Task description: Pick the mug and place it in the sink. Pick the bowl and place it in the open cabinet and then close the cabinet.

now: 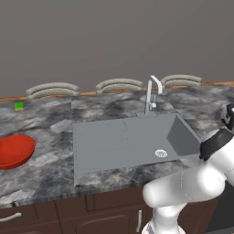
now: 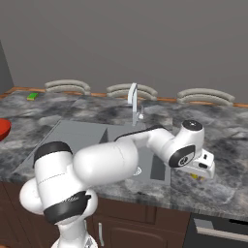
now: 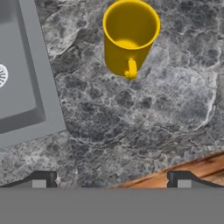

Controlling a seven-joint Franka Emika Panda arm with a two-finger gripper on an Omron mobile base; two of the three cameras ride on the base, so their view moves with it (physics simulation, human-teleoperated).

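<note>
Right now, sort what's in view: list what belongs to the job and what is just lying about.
Job:
- yellow mug, upright on the stone counter beside the sink
- grey sink
- red bowl, on the counter left of the sink
- open gripper, above the counter short of the mug

Lying about:
- small green object by the back wall

grey wall, stone countertop (mottled), perhaps drawers

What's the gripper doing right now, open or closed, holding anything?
Gripper: open and empty, hanging over the countertop with the yellow mug upright ahead of it, untouched.
</note>
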